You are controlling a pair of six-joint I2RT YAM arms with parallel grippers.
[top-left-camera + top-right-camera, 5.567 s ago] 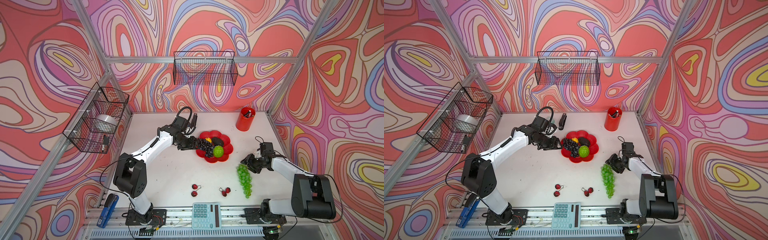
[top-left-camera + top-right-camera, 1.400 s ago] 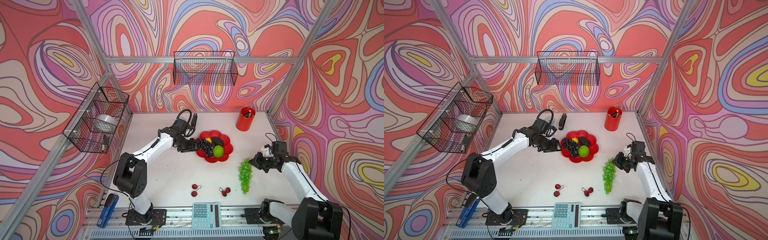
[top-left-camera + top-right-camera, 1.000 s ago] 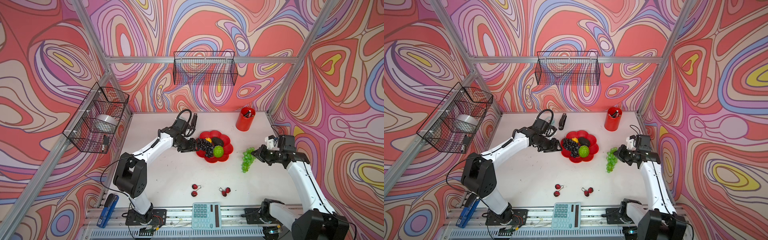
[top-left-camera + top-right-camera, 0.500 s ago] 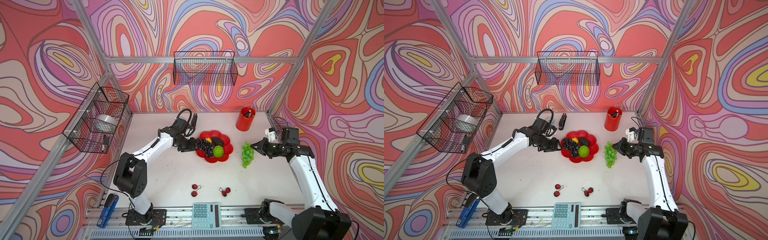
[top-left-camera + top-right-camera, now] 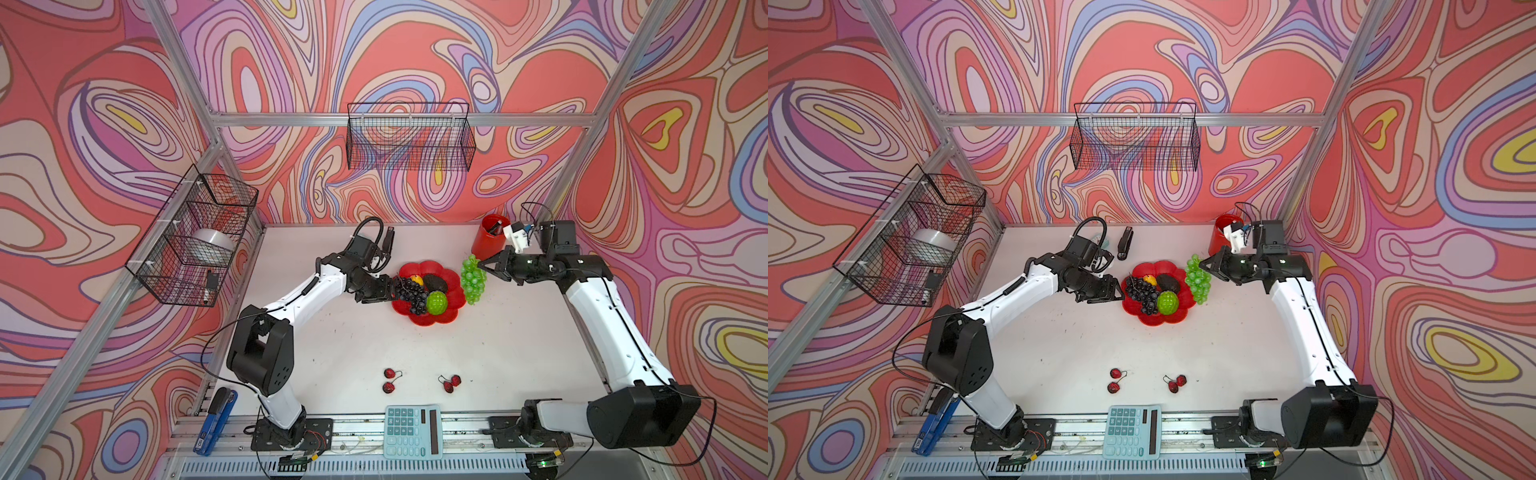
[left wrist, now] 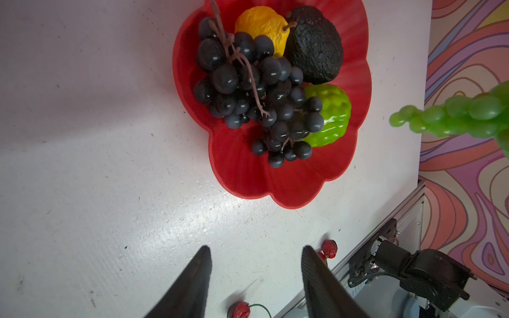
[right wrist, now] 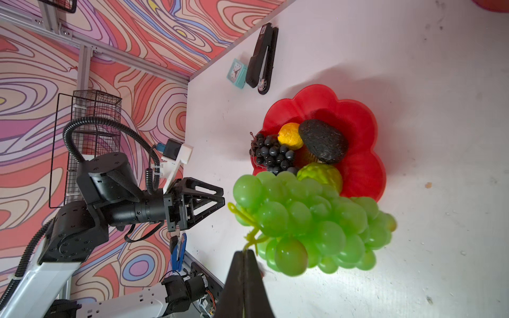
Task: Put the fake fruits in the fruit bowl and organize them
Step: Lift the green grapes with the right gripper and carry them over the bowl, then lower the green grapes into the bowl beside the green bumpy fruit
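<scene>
The red scalloped fruit bowl (image 5: pixel 428 322) holds a dark purple grape bunch (image 5: pixel 409 291), a yellow-orange ball (image 5: pixel 417 279), a dark avocado (image 5: pixel 435 283) and a bumpy lime-green fruit (image 5: pixel 436 302). My right gripper (image 7: pixel 244 252) is shut on the stem of the green grape bunch (image 7: pixel 308 220), which hangs in the air at the bowl's right rim in both top views (image 5: pixel 472 279). My left gripper (image 6: pixel 256 249) stands open and empty just left of the bowl (image 5: pixel 388 289). Two red cherry pairs (image 5: pixel 388 380) (image 5: pixel 451 381) lie on the table near the front.
A tall red pen cup (image 5: pixel 490 237) stands behind the right gripper. A black stapler (image 5: pixel 1125 243) and a small teal clock (image 7: pixel 237 73) lie at the back. A teal calculator (image 5: pixel 412 430) sits at the front edge. Wire baskets hang on the walls.
My right gripper has lifted the green grape bunch off the front right of the table and carried it back and left to the bowl's right rim. The left arm has not moved.
</scene>
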